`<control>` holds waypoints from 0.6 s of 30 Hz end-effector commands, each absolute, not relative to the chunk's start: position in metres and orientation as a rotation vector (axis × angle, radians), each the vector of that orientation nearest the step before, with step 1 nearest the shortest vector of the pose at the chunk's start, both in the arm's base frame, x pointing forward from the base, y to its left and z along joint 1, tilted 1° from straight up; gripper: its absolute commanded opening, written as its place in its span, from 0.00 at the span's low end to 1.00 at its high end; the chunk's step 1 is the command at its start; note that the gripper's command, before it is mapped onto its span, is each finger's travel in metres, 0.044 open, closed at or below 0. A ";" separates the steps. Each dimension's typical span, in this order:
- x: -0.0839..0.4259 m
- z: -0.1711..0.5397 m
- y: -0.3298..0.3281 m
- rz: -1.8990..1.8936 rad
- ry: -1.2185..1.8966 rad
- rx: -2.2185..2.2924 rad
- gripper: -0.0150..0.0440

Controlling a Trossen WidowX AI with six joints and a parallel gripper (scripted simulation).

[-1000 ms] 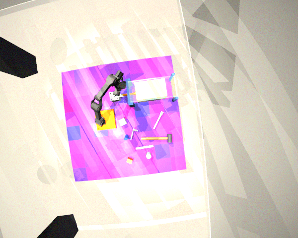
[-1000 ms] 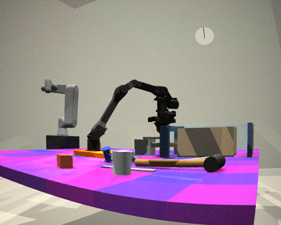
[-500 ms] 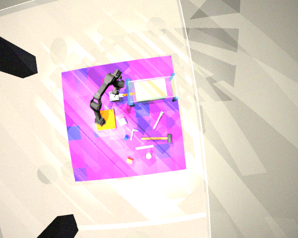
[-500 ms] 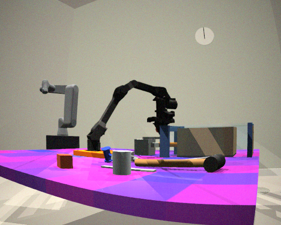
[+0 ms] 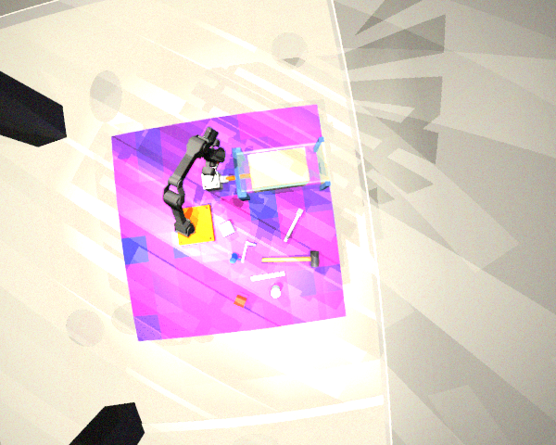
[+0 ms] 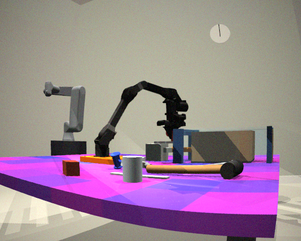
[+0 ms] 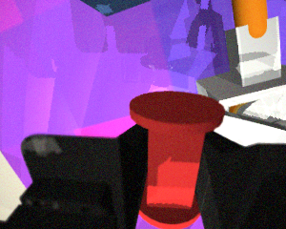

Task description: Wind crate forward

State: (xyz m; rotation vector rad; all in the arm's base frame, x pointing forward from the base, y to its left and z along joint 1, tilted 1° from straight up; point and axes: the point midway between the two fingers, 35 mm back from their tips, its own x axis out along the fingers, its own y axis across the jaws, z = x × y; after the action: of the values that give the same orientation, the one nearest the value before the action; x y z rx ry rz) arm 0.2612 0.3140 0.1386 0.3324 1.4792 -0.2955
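My gripper (image 5: 214, 168) (image 6: 169, 133) (image 7: 167, 122) is shut on the upright red knob (image 7: 175, 143) of the winch handle. The handle's flat grey arm (image 6: 162, 142) lies level just over the winch (image 5: 210, 183) (image 6: 153, 152); its key is hidden, so whether it is seated in the hole cannot be told. An orange strap (image 5: 231, 178) (image 6: 185, 149) (image 7: 250, 16) runs from the winch towards the crate (image 5: 278, 168) (image 6: 223, 146). The crate sits flat inside the clear-panelled cubby. A small gap shows between its front and the blue mouth frame (image 5: 240, 181) (image 6: 178, 146).
A mallet (image 5: 287, 260) (image 6: 184, 168), a white bar (image 5: 294, 224), a flat strip (image 5: 267, 276), an L-shaped tool (image 5: 244, 252), a blue spool (image 5: 233, 258) (image 6: 116, 160), a grey cylinder (image 5: 274, 291) (image 6: 132, 168) and an orange-red block (image 5: 240, 300) (image 6: 70, 167) lie away from the winch.
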 end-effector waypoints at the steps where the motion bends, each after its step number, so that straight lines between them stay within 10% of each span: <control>1: 0.241 0.138 0.325 -0.272 1.519 0.323 0.25; 18: 0.219 0.137 0.330 -0.272 1.522 0.324 0.25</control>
State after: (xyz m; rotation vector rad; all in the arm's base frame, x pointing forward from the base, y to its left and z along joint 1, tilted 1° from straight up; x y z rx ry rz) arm 0.2443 0.3224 0.1381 0.3528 1.4727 -0.2948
